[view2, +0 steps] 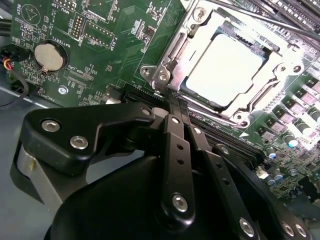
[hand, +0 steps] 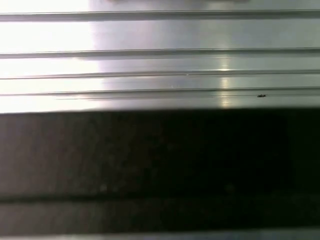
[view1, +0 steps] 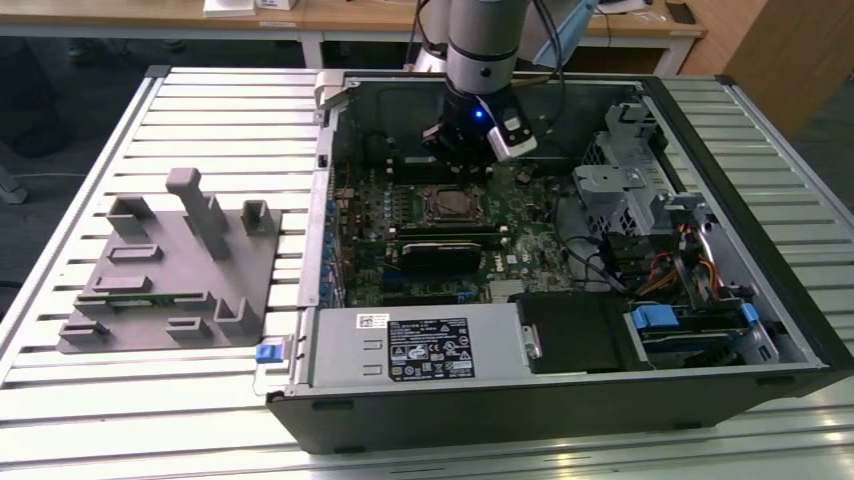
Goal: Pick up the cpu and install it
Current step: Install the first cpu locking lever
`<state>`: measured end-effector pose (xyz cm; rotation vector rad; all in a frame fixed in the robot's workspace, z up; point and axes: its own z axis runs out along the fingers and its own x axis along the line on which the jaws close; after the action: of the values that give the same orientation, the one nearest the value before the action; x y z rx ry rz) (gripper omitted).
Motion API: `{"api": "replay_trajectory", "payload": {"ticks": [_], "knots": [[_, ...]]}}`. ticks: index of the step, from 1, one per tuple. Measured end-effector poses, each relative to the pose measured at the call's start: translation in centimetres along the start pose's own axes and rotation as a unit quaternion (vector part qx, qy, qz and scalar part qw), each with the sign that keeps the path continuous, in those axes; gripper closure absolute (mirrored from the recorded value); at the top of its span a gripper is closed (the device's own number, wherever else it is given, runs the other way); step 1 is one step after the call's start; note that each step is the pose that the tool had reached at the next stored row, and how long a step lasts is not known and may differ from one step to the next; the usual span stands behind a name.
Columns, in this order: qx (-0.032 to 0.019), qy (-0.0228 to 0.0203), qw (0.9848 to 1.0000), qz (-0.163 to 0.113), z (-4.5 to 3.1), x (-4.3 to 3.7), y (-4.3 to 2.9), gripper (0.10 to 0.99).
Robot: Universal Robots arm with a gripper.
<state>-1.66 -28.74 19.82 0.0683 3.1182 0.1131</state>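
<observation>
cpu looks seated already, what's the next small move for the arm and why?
Probably a short straight lift away from the board. In the second wrist view the cpu lies flat inside the socket frame, and the gripper looks shut, holding nothing, beside the frame's edge. Nothing more to carry.

I work over a table (view1: 200, 110) made of pale metal slats with grooves between them, and the light from above makes a bright glare on it. In the first wrist view I see the same kind of silver slats (hand: 200, 65), very bright at one side, with a dark band (hand: 160, 155) beside them. Behind my table stand 2 wooden desks (view1: 334, 20) with white legs. At the exterior view's right there is a wooden panel (view1: 787, 50). The floor (view1: 54, 90) under the desks is dark.
</observation>
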Motion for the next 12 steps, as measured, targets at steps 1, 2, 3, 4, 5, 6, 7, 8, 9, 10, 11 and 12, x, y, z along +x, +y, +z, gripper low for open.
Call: {"api": "replay_trajectory", "payload": {"ticks": [1,2,3,4,5,6,7,8,9,10,11,12], "knots": [[-0.0003,-0.0002,1.0000,0.000,-0.06,-0.01,0.02,0.969],[-0.0008,-0.0005,1.0000,0.000,-0.13,-0.02,0.04,0.969],[-0.0006,-0.0004,1.0000,0.000,-0.17,-0.02,0.04,0.969],[-0.0004,-0.0002,1.0000,0.000,-0.19,-0.01,0.03,0.969],[0.0002,0.0000,1.0000,0.000,-0.22,-0.01,0.01,0.969],[0.0004,0.0001,1.0000,0.000,-0.23,-0.01,0.01,0.969],[0.0007,0.0000,1.0000,0.000,-0.23,-0.01,0.01,0.969],[0.0010,0.0001,1.0000,0.000,-0.26,-0.01,0.01,0.969],[0.0010,0.0000,1.0000,0.000,-0.28,-0.01,0.02,0.969],[0.0010,0.0000,1.0000,0.000,-0.29,-0.01,0.02,0.969],[0.0010,0.0000,1.0000,0.000,-0.30,-0.01,0.02,0.969],[0.0011,0.0000,1.0000,0.000,-0.30,-0.01,0.02,0.969]]}}
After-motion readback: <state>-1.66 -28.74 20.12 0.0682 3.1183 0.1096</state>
